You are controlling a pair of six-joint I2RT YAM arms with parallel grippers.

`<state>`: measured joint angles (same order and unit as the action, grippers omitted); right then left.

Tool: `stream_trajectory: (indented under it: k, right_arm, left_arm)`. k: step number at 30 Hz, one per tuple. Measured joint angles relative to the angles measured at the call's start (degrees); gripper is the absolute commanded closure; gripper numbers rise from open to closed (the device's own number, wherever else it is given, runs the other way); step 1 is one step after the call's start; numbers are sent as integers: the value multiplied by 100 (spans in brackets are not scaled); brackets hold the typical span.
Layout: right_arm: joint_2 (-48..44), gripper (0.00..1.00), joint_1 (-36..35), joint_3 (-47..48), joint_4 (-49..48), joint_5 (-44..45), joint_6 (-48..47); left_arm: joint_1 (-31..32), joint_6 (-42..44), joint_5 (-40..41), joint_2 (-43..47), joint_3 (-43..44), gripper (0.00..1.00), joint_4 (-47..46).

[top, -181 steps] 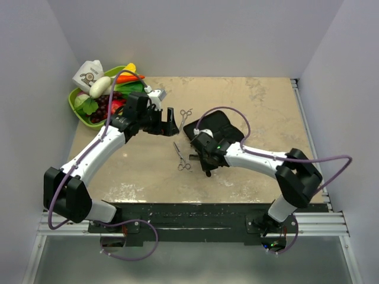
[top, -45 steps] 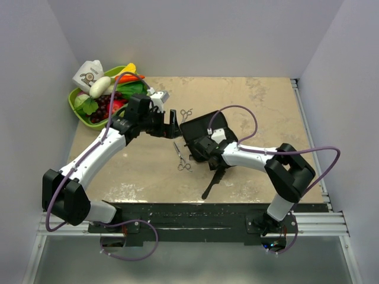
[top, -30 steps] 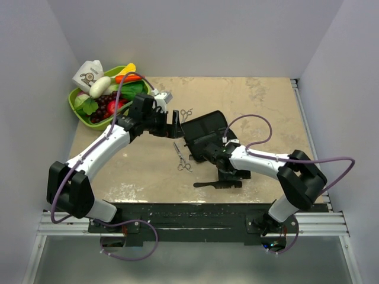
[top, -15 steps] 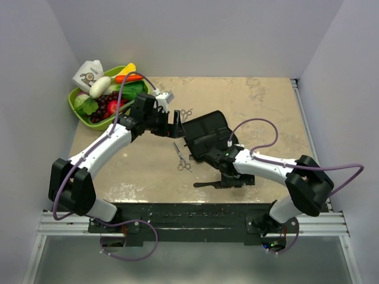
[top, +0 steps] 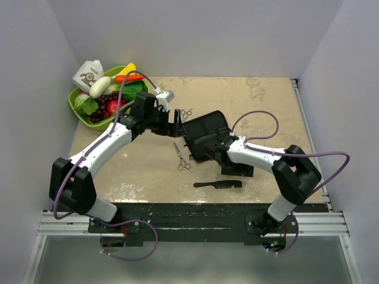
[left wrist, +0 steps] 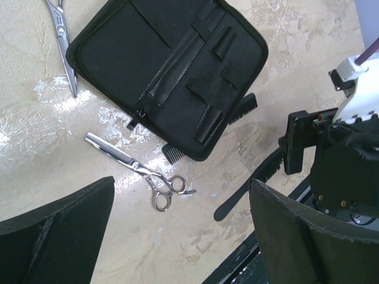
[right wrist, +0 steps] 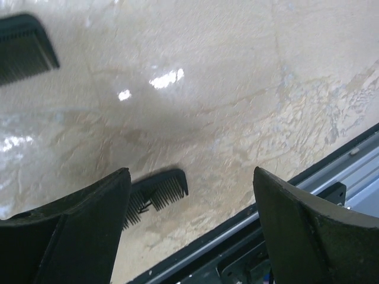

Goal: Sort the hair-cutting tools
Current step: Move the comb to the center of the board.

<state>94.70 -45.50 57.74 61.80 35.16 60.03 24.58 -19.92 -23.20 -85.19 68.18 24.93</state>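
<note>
Two slim silver metal scissors (top: 180,155) (top: 186,112) and a thin black comb (top: 218,185) lie loose on your beige counter (top: 266,106); both arms' jaws stand apart, empty.

Tabletop (top: 260,100): beige, marbled stone look, darker veins, glossy. Bright glare patches (left wrist: 65,99) on surface.
Back wall (top: 195,35), left wall (top: 29,89), right wall (top: 349,89): plain pale grey-lavender panels, boxing table on three sides.
Aluminium rail (top: 337,223) along near edge; second rail (top: 303,118) along right edge.
Dull grey-green surface (top: 189,263) below near rail; floor or shelf, cannot tell.
</note>
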Motion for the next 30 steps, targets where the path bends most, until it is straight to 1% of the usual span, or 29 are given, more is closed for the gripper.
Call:
stream_trajectory:
  k: [5,9,21,30]
  right_arm:
    - [2,15,245,-37,-122,140,39]
    - [2,16,212,-245,-229,101,42]
    - [9,16,-461,-479,-50,-94,323]
    - [-212,17,-977,-697,146,-629,470]
  left_arm:
    - [0,2,2,0,17,1,7]
    - [0,4,2,0,17,1,37]
    - [0,4,-11,2,17,1,39]
    - [0,2,-37,94,-138,1,35]
